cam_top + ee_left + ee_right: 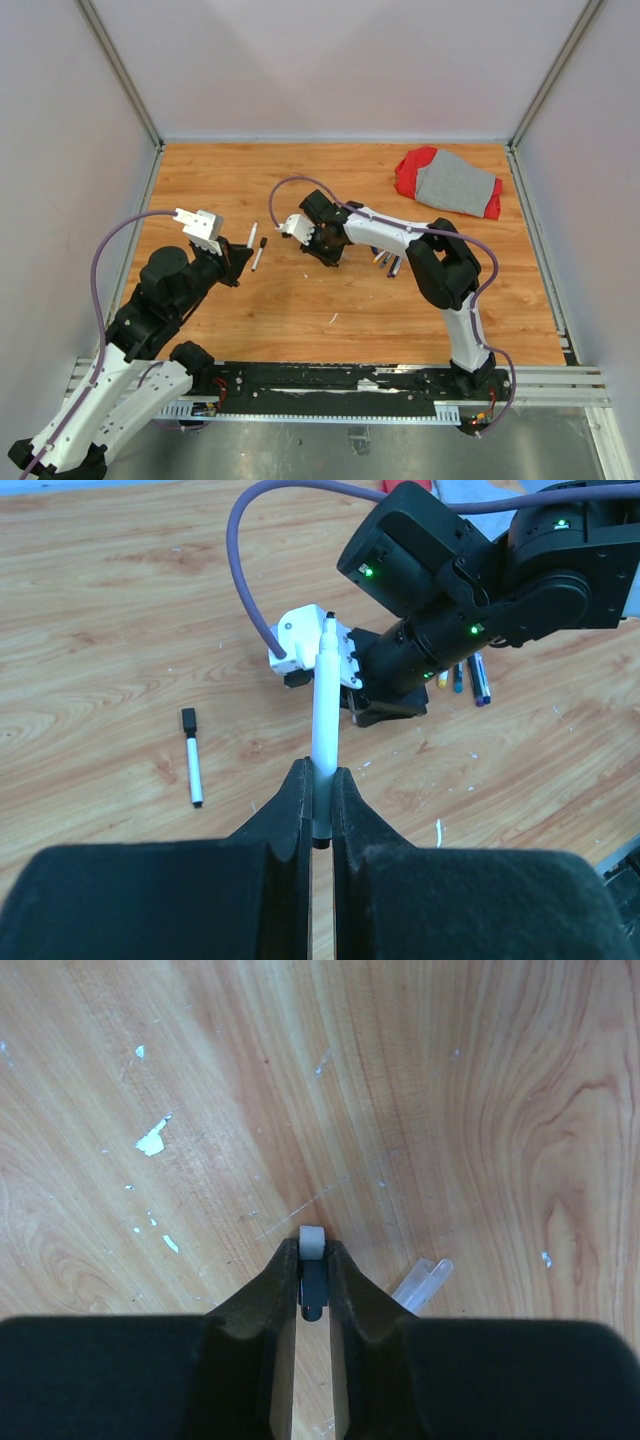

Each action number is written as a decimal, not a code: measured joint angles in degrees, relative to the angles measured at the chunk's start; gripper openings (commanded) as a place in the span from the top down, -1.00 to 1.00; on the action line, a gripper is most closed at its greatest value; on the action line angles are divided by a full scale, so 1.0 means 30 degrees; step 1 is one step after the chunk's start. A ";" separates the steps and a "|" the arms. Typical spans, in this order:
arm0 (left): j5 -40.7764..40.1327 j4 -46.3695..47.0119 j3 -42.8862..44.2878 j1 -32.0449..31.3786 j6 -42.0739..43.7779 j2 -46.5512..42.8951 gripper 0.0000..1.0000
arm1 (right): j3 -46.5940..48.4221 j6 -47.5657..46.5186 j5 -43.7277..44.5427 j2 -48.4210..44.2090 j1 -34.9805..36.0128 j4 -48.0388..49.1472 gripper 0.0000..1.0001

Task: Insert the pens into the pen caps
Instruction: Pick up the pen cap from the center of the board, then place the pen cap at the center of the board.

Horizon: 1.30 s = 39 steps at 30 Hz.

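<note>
You've got a bare pen (325, 700) clamped in the left hand (320, 777), a likely cap (313, 1282) pinched in the right hand (313, 1250), nothing joined yet, more pens (388, 262) waiting.

Wooden tabletop (300, 300), red-and-grey cloth (450, 183) at far right corner, small white scrap (333, 318) near middle.

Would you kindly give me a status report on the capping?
Left gripper shut on white pen. Right gripper shut on small cap. Loose pens lie aside, not obstructing.
</note>
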 measured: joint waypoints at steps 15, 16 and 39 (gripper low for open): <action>-0.0175 0.0007 -0.0109 0.0000 0.0000 0.0117 0.99 | -0.5180 0.8786 0.2790 -0.4634 0.0029 -0.0219 0.99; -0.0189 0.0007 -0.0131 0.0000 0.0000 0.0219 0.99 | -0.5705 0.9617 0.3177 -0.5333 0.0029 -0.0226 0.99; -0.0233 0.0007 -0.0146 0.0000 0.0007 0.0903 0.99 | -0.8786 1.5489 0.4561 -0.6492 0.0029 -0.1144 0.47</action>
